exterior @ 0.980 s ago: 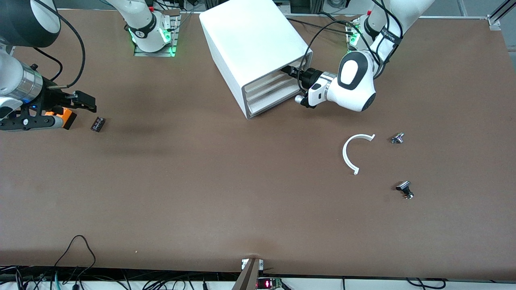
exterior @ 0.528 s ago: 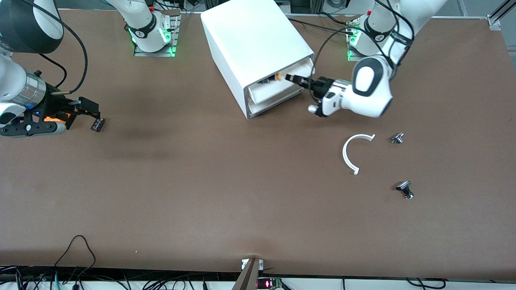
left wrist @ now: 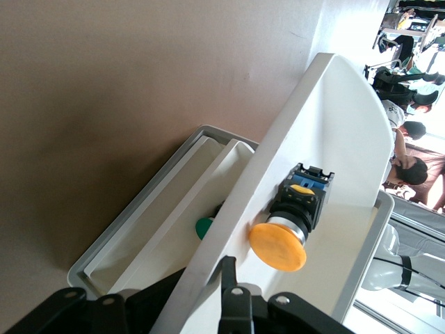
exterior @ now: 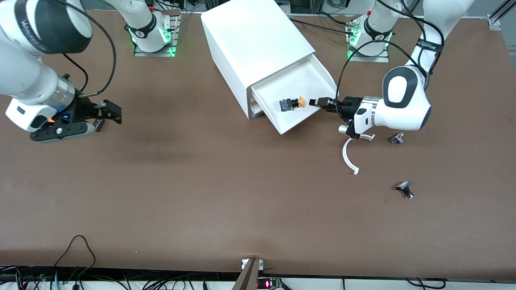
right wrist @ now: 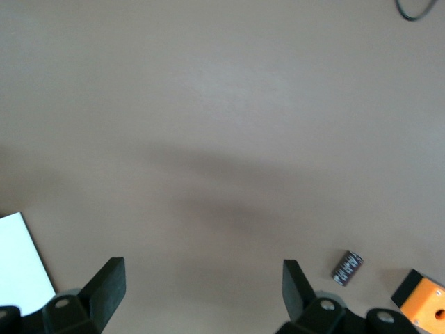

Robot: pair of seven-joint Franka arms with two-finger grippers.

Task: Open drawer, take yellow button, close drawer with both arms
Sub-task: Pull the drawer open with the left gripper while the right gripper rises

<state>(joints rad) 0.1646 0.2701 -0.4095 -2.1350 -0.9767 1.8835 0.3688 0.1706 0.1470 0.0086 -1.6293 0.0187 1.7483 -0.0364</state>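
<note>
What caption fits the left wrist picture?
Left gripper shut on the open drawer's front wall, button inside.

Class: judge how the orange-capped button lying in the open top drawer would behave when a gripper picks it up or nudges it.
The button looks rigid and probably light. It lies on its side in the drawer, so its round cap may let it roll when nudged. The smooth cap could slip; the squarer black body seems a surer grip.
</note>
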